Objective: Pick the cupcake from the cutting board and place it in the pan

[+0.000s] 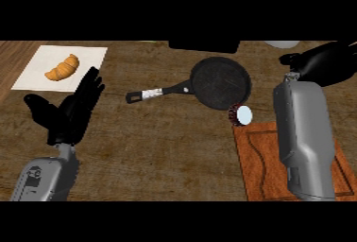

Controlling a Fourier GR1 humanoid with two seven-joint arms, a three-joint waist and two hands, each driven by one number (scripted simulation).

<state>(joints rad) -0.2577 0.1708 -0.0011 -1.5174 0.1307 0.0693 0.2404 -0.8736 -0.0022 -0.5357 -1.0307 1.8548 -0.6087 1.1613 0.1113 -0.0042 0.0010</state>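
On the wooden counter, a black pan is seen near the middle, its handle pointing left and slightly toward the robot. The handle is black with a pale band near its end. A reddish-brown cutting board is set at the right, toward the near edge, and much of it is covered by the right forearm.

The cupcake is found tipped on its side at the board's far left corner, just beside the near rim of the pan; whether it touches the rim cannot be told. Its white top is turned to the right, and its dark red wrapper is shown at the left. It is not held by either hand.

The right hand is seen at the far right, beyond the board and to the right of the pan. Whether its fingers are spread or curled cannot be told, and nothing is seen in it.

The left hand is shown at the left, fingers straight and pointing away, thumb spread to the side, with nothing held. Beyond it, a white sheet is laid at the far left corner, and a golden croissant is placed on it. A dark object and a pale one are partly visible at the far edge.
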